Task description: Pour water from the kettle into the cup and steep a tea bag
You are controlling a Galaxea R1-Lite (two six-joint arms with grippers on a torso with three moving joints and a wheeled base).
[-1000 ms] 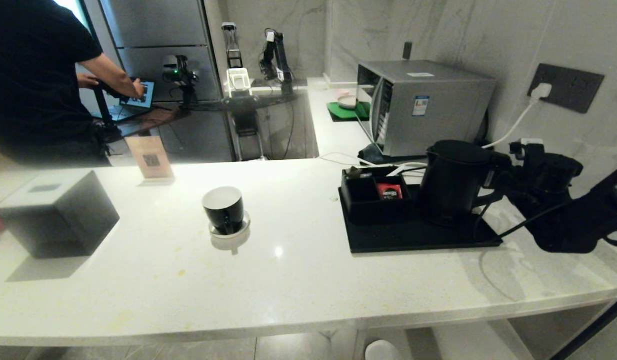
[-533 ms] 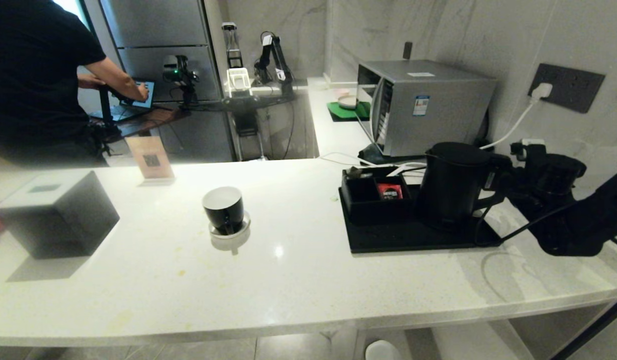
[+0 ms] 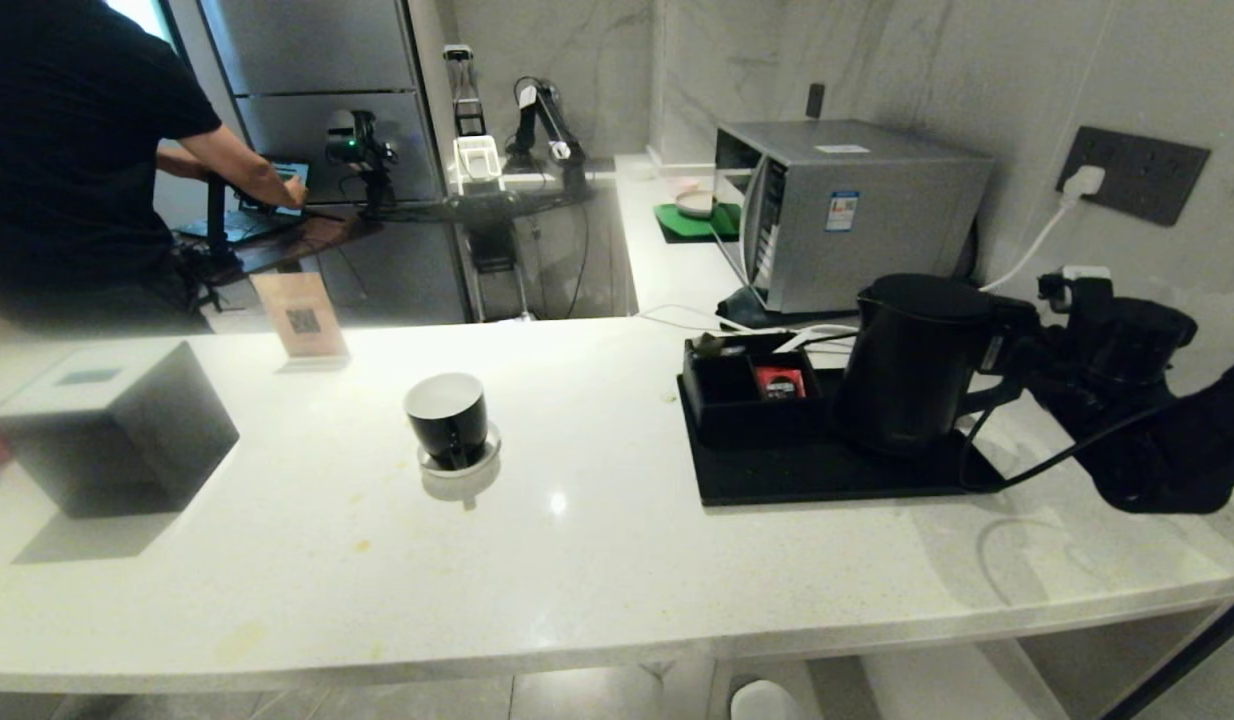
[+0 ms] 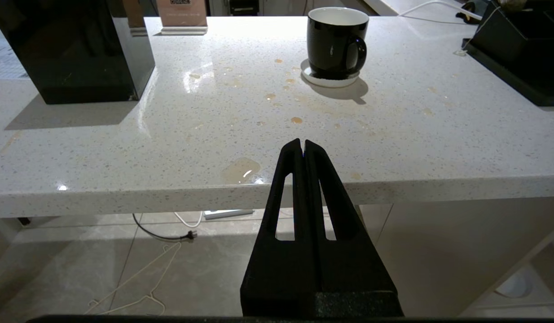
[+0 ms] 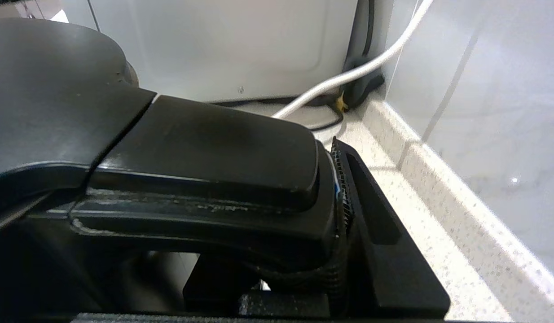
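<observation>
Your right gripper [image 3: 1017, 345] has its jaws part-way closed around the top of the loop handle of the kettle [image 3: 912, 362]; in the right wrist view a ribbed finger [image 5: 342, 197] presses against the handle's smooth matte plastic. The kettle, tall and tapered, is over the flat black tray [image 3: 827, 470] at the counter's right end. The right arm reaches in level from the right. Your left gripper [image 4: 302, 148] is held level just in front of the speckled counter [image 4: 169, 134] edge, jaws pressed together, holding nothing. The glossy black cup [image 3: 447, 418] stands mid-counter on a white coaster [image 3: 482, 457].
</observation>
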